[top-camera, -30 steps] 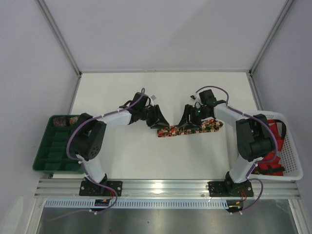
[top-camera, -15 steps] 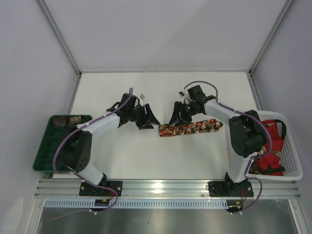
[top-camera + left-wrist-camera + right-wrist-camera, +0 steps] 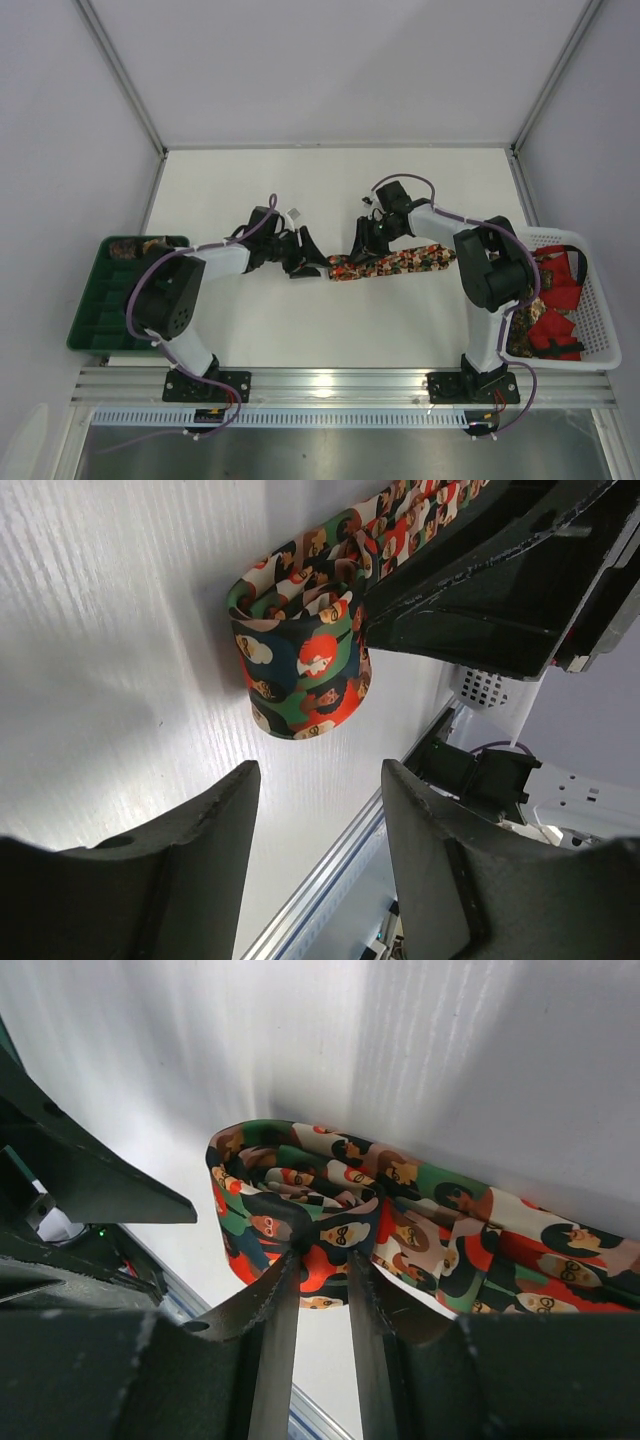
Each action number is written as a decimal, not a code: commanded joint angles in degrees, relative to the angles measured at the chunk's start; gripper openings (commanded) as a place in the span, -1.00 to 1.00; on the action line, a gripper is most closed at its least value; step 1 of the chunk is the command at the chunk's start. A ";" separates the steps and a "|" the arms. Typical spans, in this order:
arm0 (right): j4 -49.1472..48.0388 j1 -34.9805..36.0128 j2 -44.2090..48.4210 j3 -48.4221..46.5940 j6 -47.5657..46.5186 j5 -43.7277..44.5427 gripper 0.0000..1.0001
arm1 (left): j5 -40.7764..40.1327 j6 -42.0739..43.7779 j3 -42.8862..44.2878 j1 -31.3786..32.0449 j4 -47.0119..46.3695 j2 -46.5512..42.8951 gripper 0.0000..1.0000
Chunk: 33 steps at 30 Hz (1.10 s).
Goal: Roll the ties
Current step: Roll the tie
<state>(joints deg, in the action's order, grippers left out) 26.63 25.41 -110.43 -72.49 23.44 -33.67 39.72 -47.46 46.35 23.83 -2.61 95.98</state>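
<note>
One of the ties (image 3: 400, 261), dark with red, green and cream faces, lies flat across the table's middle, its left end curled into a loose roll (image 3: 305, 670). My right gripper (image 3: 363, 247) stands over that end. In the right wrist view its fingertips (image 3: 288, 1278) pinch a fold of the roll (image 3: 300, 1200) between them, so the right gripper (image 3: 323, 1258) is shut on the tie. My left gripper (image 3: 307, 258) sits just left of the roll. It is the open left gripper (image 3: 320, 775), with bare table between its fingers and the roll a short way ahead.
A green compartment tray (image 3: 105, 315) sits at the left edge, with a rolled tie (image 3: 128, 247) in its far corner. A white mesh basket (image 3: 598, 345) at the right holds more ties (image 3: 555, 320), red and dark. The two grippers stand close together.
My right gripper slid left along the tie to its curled end and closed on it. My left gripper opened, pulled back left, then came back beside the roll.
</note>
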 commanded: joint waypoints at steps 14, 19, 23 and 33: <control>-0.88 -0.18 -1.45 -1.34 -0.15 1.68 -0.39 | 5.63 -4.03 2.25 -0.81 -11.69 8.87 0.22; -1.14 -0.18 -1.54 -1.34 -0.24 1.59 -0.41 | 5.45 -6.06 4.88 -0.19 -12.59 11.58 0.23; -1.23 -0.18 -1.63 -1.34 -0.32 1.41 -0.41 | 5.10 -7.47 5.86 0.42 -13.04 12.73 0.23; -1.50 -0.18 -1.72 -1.52 -0.15 1.59 -0.42 | 4.57 -7.65 9.72 2.09 -8.73 13.18 0.00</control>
<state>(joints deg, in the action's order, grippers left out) 26.26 25.19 -111.13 -72.51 23.49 -32.34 43.70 -55.05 53.08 24.86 -11.44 109.73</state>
